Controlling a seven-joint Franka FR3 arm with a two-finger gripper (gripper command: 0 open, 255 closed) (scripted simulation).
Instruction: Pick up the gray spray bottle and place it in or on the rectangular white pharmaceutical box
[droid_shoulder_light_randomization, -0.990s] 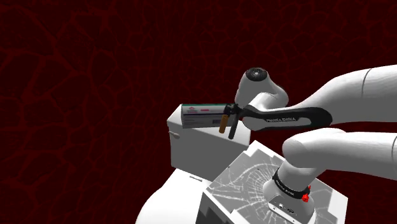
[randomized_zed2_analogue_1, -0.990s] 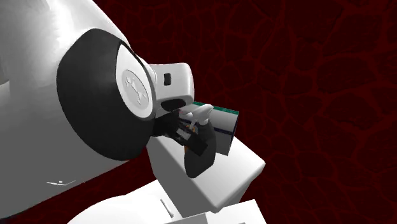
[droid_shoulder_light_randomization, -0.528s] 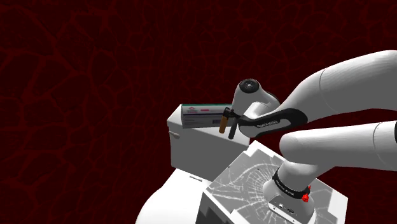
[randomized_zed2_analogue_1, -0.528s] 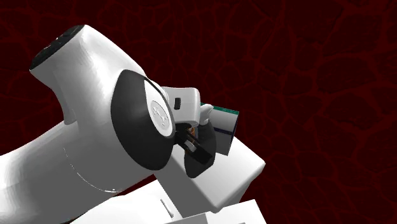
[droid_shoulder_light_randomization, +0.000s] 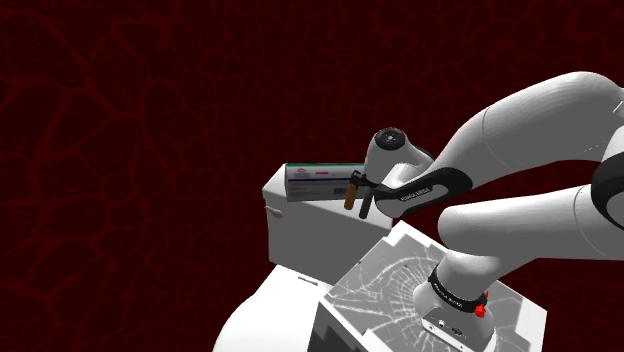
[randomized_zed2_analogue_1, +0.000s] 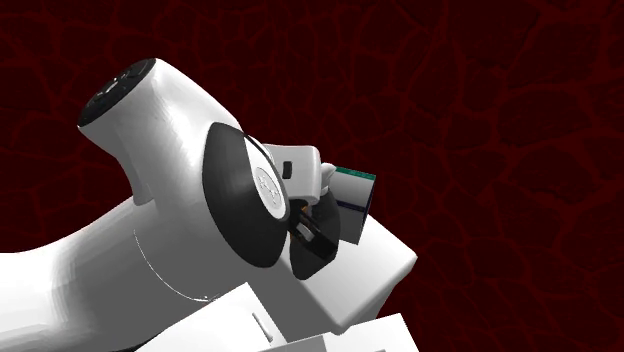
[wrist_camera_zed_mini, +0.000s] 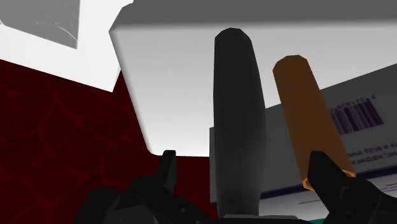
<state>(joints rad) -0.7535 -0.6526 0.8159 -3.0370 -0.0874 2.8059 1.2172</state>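
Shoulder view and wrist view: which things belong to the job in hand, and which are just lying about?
Job: dark gray spray bottle, between the open gripper's fingers, not clasped; white pharmaceutical box, lying on the white block.
Lying about: orange-brown cylinder, beside the bottle; the white block itself, bearing all three.

A white block with rounded corners (droid_shoulder_light_randomization: 300, 235) stands out against a dark red surface veined with lighter, crack-like lines (droid_shoulder_light_randomization: 130, 150), which spreads behind and around it across the shoulder view. Just below the block, toward that view's lower left, sits a smooth white rounded form (droid_shoulder_light_randomization: 258, 316). The second exterior view shows the same block (randomized_zed2_analogue_1: 385, 262) from another side with the red veined surface (randomized_zed2_analogue_1: 500, 120) behind it, and in the wrist view the block's pale flat face (wrist_camera_zed_mini: 184, 83) meets the red surface (wrist_camera_zed_mini: 57, 140) along a curved corner.
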